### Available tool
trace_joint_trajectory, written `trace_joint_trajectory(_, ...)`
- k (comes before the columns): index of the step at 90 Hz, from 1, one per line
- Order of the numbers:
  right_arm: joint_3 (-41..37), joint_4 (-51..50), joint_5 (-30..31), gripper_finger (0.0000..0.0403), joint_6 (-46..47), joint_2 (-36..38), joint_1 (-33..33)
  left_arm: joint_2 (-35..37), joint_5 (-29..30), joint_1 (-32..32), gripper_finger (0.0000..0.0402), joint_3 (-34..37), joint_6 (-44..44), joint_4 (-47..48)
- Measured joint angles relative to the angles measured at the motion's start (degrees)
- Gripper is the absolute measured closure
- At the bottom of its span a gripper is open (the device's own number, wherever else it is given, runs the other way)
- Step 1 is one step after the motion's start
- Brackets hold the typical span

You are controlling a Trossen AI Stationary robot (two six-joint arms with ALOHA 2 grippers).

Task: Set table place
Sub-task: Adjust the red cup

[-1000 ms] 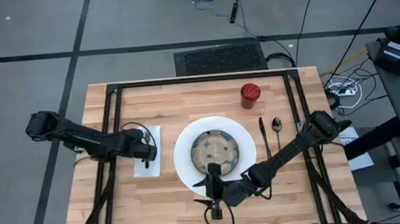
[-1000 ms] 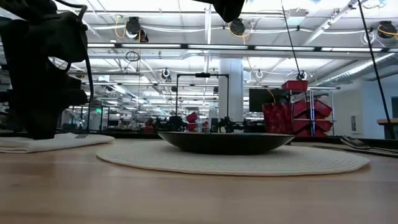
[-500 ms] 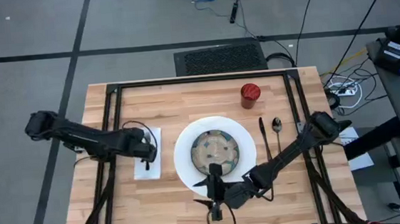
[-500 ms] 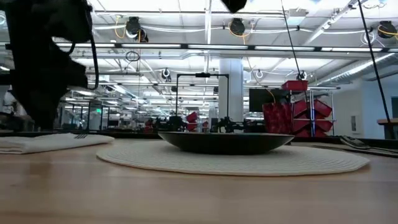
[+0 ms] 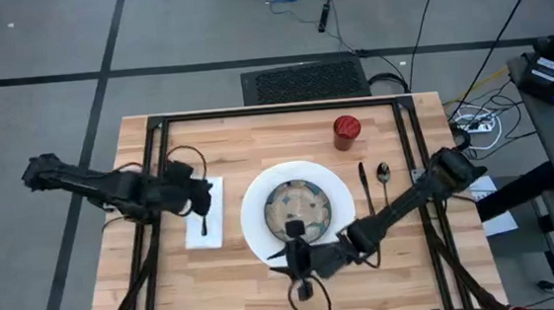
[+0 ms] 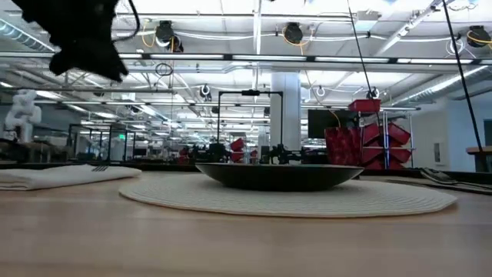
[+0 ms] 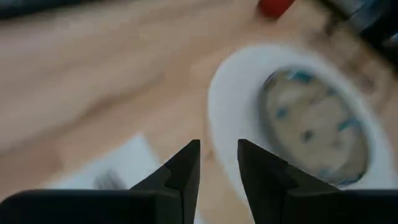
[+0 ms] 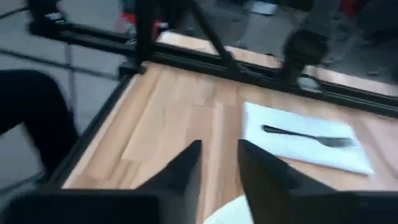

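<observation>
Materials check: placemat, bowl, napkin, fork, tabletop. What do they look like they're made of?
Large round white placemat: probably woven, ribbed and off-white.
Speckled beige bowl: likely stoneware, mottled glaze with blue flecks.
White napkin: seems cloth, soft matte folded edge in the low view.
Dark fork lying on it: probably metal, thin and dark.
Table: butcher-block wood, pale planks with visible seams.

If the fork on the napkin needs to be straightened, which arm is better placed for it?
Probably the left. The left gripper is at the napkin edge beside the fork, jaws slightly apart and empty. The right gripper is at the placemat near edge, farther off.
</observation>
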State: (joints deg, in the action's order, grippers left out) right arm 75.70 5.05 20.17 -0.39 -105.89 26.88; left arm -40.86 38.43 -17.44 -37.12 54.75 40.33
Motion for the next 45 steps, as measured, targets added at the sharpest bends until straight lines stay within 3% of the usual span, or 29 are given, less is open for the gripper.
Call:
trace_joint_trajectory(10,-0.02,-6.34,-0.75,0.0395,-0.78,3.09,-3.41,2.77,4.17,-2.65,0.0308,0.00,-6.15,-5.36)
trace_joint_trajectory(33,-0.02,-18.14,-1.51,0.0400,-1.13,12.83,-9.72,3.87,15.52,-9.87,0.0308,-0.02,-19.14,-10.05)
trace_joint_trajectory(45,-0.48,-20.31,-8.80,0.0401,-2.62,15.90,-13.13,3.87,16.54,-12.11,0.0308,0.06,-22.32,-10.26)
